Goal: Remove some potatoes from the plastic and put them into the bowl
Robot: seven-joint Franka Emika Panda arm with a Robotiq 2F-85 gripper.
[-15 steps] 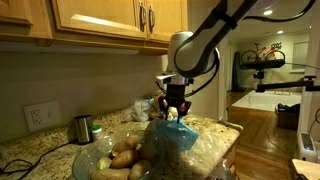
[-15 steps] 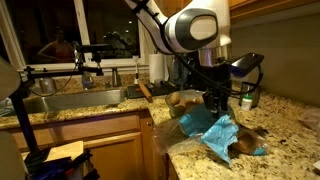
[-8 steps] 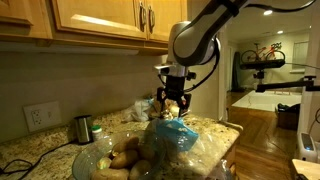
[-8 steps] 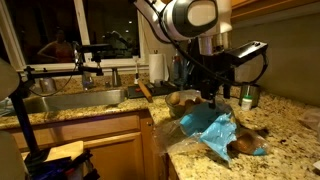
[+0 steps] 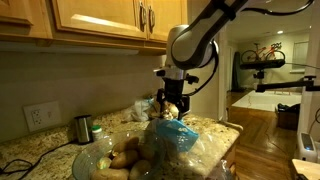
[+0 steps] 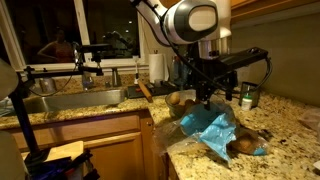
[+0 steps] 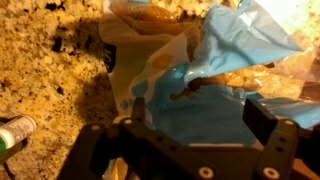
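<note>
- The pincer is hovering just above the plastic.
- The plastic is lying crumpled on the tabletop.
- Potatoes are showing at the plastic's edge.

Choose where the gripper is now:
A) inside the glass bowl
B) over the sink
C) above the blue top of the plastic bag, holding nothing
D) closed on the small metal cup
C: the gripper hangs over the plastic bag, its jaws apart and empty.
</note>
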